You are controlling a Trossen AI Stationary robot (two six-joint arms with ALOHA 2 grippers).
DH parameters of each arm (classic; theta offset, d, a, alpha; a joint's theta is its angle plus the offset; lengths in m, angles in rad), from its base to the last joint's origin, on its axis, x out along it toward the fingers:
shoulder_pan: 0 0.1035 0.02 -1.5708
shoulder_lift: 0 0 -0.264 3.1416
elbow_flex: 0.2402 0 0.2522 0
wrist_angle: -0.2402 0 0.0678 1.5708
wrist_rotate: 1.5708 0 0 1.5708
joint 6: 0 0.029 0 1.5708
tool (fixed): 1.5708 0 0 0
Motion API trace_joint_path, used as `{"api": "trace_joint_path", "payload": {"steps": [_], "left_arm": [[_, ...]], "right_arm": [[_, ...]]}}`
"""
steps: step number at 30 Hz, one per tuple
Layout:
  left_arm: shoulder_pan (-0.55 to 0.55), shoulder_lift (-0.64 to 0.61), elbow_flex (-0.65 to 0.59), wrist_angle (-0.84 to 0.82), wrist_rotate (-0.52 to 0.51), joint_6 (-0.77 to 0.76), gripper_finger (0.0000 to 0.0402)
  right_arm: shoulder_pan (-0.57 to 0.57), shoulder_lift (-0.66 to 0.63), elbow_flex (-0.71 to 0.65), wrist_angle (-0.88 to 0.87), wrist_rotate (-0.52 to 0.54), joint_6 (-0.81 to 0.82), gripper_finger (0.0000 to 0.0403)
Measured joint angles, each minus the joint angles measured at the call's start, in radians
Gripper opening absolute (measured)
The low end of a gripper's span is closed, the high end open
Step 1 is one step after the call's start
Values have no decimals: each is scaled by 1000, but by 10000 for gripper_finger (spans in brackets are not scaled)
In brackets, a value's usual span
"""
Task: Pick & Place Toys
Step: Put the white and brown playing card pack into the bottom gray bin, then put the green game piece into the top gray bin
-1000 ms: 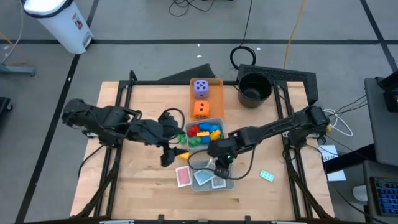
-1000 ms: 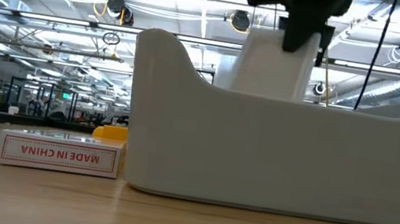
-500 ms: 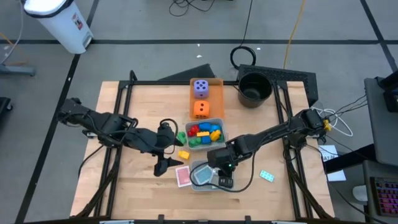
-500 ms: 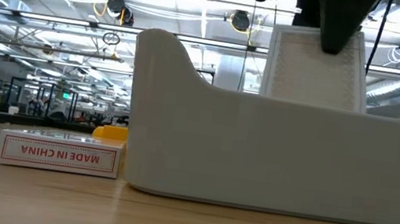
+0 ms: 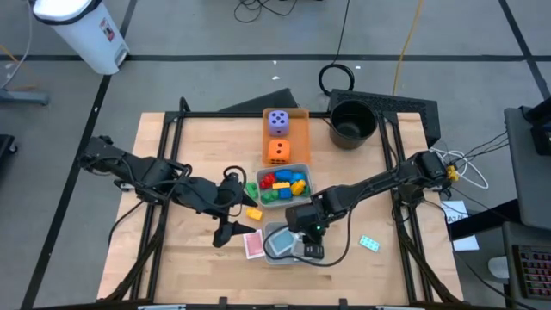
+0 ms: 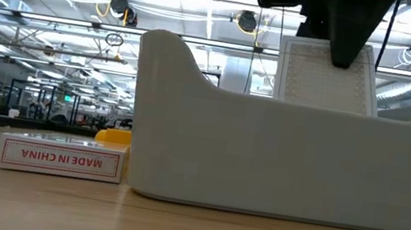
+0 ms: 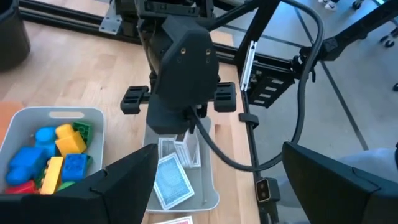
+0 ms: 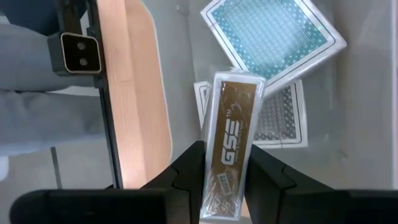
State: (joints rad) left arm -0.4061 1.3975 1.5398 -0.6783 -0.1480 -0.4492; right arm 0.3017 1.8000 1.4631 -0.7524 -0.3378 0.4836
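The near edge of the light wooden table [image 5: 181, 275] has bare room on both sides of the smooth grey plastic card tray [image 5: 274, 256]. A pink card box [image 5: 253, 245] lies flat just left of that tray, and a small teal piece [image 5: 369, 244] sits apart to the right. The right gripper [image 8: 227, 180] hangs straight down over the tray, fingers narrowly pinching a white card box [image 8: 231, 134] upright above the teal-backed card box [image 8: 273, 34] lying inside. The left gripper [image 5: 225, 234] hovers left of the pink box, spread wide and empty. Farther back sits the grey tray of chunky plastic bricks [image 5: 280, 182], then the purple die [image 5: 277, 121] and orange die [image 5: 277, 151].
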Motion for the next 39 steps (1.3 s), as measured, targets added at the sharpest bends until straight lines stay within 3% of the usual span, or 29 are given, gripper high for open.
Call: {"api": "trace_joint_path", "payload": {"steps": [10, 22, 32, 39], "left_arm": [[-2, 0, 0, 0, 0, -6, 347], [-8, 0, 0, -11, 1, 3, 347], [6, -7, 0, -131, -2, -17, 347], [-4, -7, 0, -386, -58, -104, 346]], "right_arm": [[-4, 0, 0, -4, -7, -29, 93], [-21, -2, 0, -20, -7, -29, 190], [-120, -27, -1, -119, 5, -28, 206], [-151, -126, -2, -158, 234, -21, 205]]}}
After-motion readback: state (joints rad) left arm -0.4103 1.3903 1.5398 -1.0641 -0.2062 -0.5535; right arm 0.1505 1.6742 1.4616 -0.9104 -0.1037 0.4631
